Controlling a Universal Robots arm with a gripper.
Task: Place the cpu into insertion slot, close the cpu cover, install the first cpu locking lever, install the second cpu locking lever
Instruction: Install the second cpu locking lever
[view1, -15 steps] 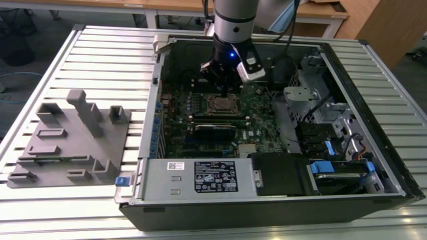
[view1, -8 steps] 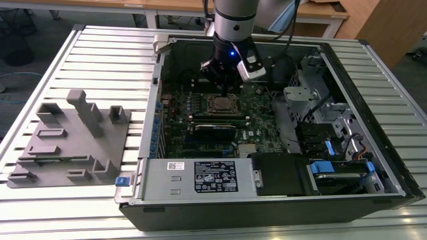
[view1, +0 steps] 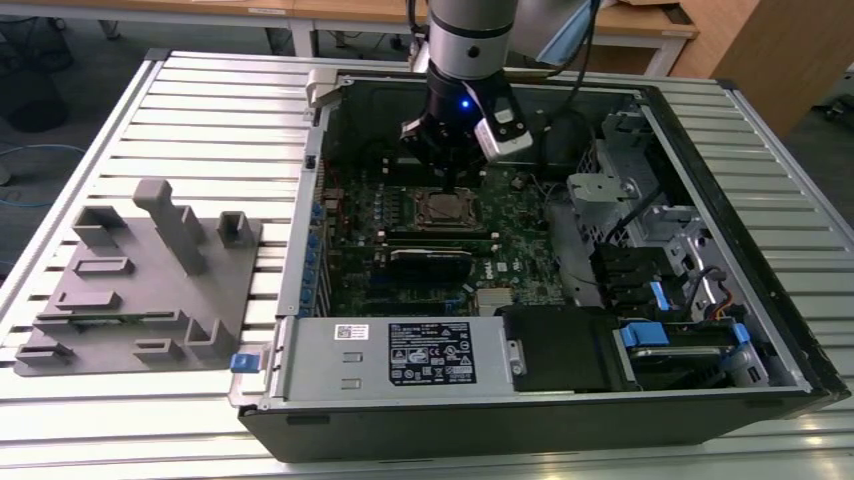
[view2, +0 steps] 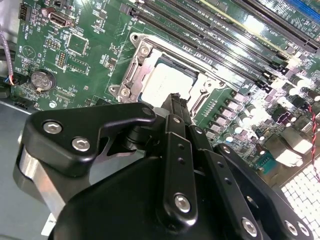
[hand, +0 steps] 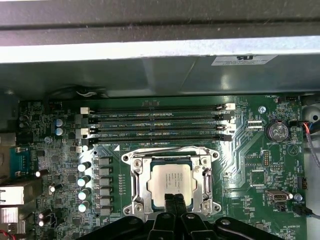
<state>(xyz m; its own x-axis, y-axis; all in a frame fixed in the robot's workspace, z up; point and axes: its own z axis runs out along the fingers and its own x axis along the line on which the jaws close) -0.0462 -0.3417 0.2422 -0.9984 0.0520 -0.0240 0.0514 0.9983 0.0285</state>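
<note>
1. In the exterior view an open computer case (view1: 747, 250) lies on a slatted metal bench (view1: 200, 110), with the robot arm reaching down into it at upper centre of the frame.
2. The hand (hand: 174, 199) hangs directly over the insertion slot (hand: 137, 187), its two fingertips (view2: 176, 102) pressed close together, with nothing visibly held between them.
3. The cpu (hand: 171, 182) lies flat in the slot, pale silver face up, at lower centre of the first wrist view and at upper centre of the second wrist view (view2: 167, 80).
4. The cpu cover (hand: 206, 156), a thin silvery frame, appears to lie down around the chip; whether the locking levers are latched cannot be told.
5. Handling, as a judgement: the chip looks light, rigid and smooth, and fragile on its hidden contact side. It would best be taken by opposite edges, not by the face.
6. Direction: the chip is square, so it has no real long axis. Its edges run parallel to the socket rim and to the long memory slots (hand: 157, 122) just above it in the first wrist view.
</note>
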